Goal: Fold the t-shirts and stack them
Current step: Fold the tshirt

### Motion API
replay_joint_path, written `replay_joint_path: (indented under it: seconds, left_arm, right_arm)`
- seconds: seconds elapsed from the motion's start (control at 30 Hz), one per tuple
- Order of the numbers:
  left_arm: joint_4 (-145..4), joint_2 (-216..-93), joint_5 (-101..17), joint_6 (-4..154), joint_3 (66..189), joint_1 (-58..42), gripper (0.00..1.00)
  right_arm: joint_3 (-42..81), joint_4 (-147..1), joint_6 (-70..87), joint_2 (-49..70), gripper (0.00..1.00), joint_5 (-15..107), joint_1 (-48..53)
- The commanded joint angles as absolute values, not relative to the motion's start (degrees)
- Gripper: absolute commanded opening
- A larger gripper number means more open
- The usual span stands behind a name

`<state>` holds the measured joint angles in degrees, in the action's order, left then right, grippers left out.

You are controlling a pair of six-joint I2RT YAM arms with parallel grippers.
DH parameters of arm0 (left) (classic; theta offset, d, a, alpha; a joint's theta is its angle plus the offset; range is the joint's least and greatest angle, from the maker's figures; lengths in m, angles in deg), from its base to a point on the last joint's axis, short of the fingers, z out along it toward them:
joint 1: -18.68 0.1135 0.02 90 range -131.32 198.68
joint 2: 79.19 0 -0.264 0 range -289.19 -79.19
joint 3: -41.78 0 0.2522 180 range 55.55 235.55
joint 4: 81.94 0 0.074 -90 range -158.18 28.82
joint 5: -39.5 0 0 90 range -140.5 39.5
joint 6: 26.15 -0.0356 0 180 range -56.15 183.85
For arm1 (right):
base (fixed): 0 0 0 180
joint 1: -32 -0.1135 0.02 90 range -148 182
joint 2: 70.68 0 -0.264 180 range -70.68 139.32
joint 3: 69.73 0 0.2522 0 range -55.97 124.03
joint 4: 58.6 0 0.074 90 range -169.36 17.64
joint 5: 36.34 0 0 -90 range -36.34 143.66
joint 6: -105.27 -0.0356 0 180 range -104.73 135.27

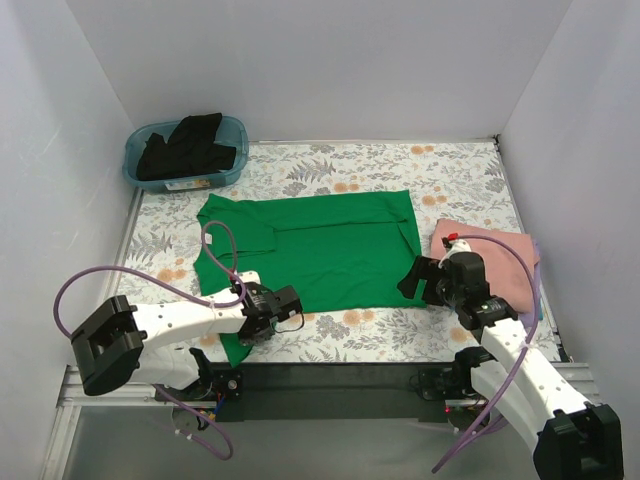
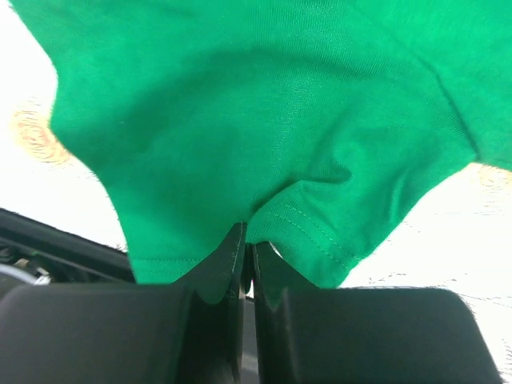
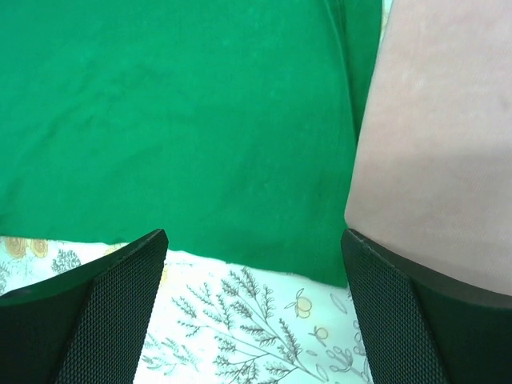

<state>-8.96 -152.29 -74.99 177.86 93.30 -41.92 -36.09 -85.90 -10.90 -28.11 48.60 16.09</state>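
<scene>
The bright green t-shirt (image 1: 320, 245) lies spread flat on the floral table, collar end to the left. My left gripper (image 1: 283, 307) is shut on its near left sleeve hem (image 2: 312, 232), which bunches between the jaws. My right gripper (image 1: 418, 279) is open and empty just above the table at the shirt's near right corner (image 3: 320, 264). A folded salmon pink t-shirt (image 1: 500, 262) lies on the right, next to my right gripper, and shows in the right wrist view (image 3: 440, 136). A lavender edge (image 1: 537, 290) shows under it. A black t-shirt (image 1: 190, 147) sits in the tub.
A teal plastic tub (image 1: 232, 170) stands at the back left corner. White walls close the table on three sides. The black front rail (image 1: 330, 380) runs between the arm bases.
</scene>
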Motion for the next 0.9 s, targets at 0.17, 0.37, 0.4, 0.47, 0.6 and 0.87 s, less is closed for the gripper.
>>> replay_joint_path:
  seconds: [0.17,0.37,0.4,0.47,0.6,0.87]
  left_arm:
    - [-2.62,-153.63,-79.24,188.75,98.26,-39.34,0.0]
    - [-2.17,-156.27,-79.33,186.2,98.96,-37.75,0.0]
    - [-2.18,-157.05,-79.33,185.84,99.14,-37.66,0.0]
    - [-2.7,-157.85,-79.06,184.71,99.31,-37.4,0.0]
    - [-2.62,-159.08,-79.59,183.82,99.67,-36.79,0.0]
    - [-3.23,-159.88,-83.01,180.57,101.16,-32.92,0.0]
  right_arm:
    - [-37.87,-87.39,-15.75,-27.62,0.88,50.57,13.1]
    - [-39.09,-85.64,-17.07,-24.1,0.79,52.95,12.13]
    - [-39.1,-85.55,-17.16,-23.14,0.78,53.3,12.05]
    - [-39.1,-85.55,-17.51,-22.34,0.76,55.05,11.96]
    - [-39.45,-85.37,-18.65,-21.37,0.68,57.78,11.96]
    - [-39.18,-83.96,-18.13,-20.85,0.18,58.14,11.87]
